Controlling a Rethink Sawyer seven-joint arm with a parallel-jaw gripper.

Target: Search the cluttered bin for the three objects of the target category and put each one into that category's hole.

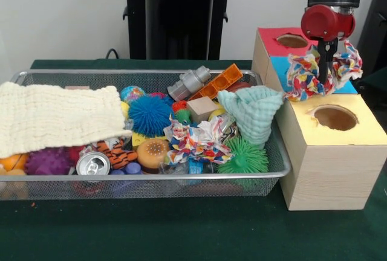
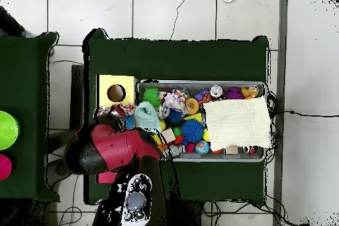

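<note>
Your pincer (image 1: 327, 67) is clamped on a multicolour cloth, held up over the wooden box (image 1: 326, 164), approx above its blue section, between the red-top hole (image 1: 292, 40) and yellow-top hole (image 1: 334, 118). A 2nd multicolour cloth (image 1: 192, 139) lies in the mesh bin (image 1: 145, 179), w/ a soda can (image 1: 93, 164), blue spiky ball (image 1: 150, 115), cream cloth (image 1: 57, 118) and mint cloth (image 1: 252, 113) nearby.

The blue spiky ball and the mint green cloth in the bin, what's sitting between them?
In the front view, a plain wooden block sits between the blue spiky ball and the mint green cloth, with an orange plastic brick just behind it.
</note>
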